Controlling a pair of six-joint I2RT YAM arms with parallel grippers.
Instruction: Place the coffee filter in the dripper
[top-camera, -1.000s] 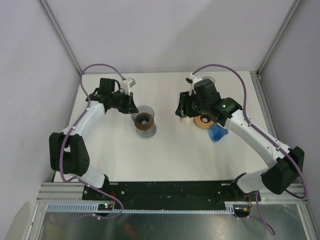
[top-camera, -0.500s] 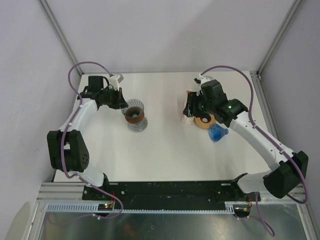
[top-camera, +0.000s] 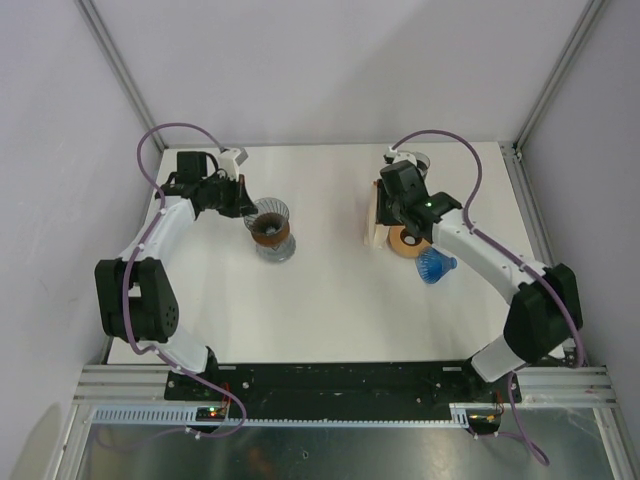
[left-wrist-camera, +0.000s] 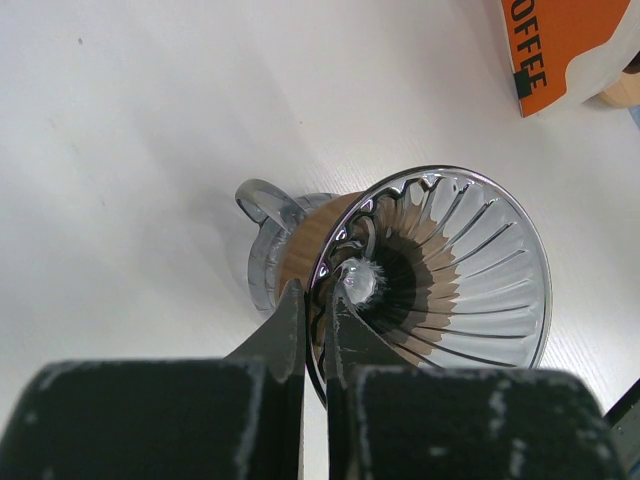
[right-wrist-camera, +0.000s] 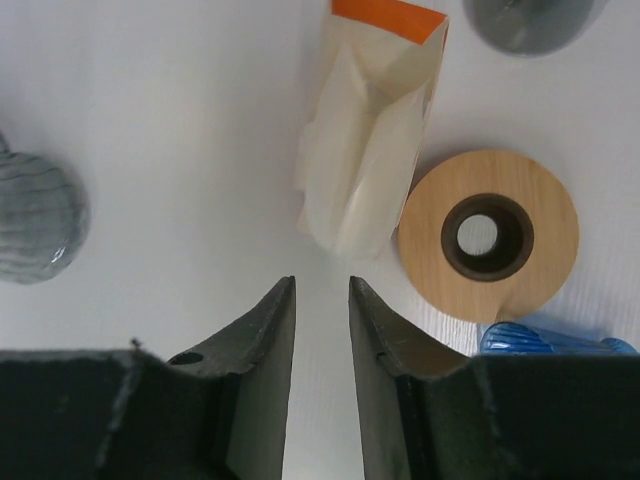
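The coffee filter pack (right-wrist-camera: 370, 170), a cream paper bundle under an orange label, is seen lying on the table (top-camera: 330, 300) right of centre, just beside a wooden ring (right-wrist-camera: 488, 235). No filter has yet been lifted from it.

The right claw (right-wrist-camera: 322, 285) has been swung round over the last second, so that its tips are now aimed at the near end of the pack. Its jaws have been drawn in from a wider setting to a narrow gap. Nothing is held between them, and the pack is not yet touched. A pinch on the paper is judged to be in preparation.

The dripper (left-wrist-camera: 440, 270) is found well apart from the pack, on the left of the table. It has been dragged a little toward the rear left and has then been kept there. Its glass rim is pinched by the left claw (left-wrist-camera: 312, 300), whose jaws are nearly shut on it, and its ribbed cone is seen empty.

The task is therefore judged to be at an early stage: the dripper is steadied, and the filter is still to be picked and carried across.
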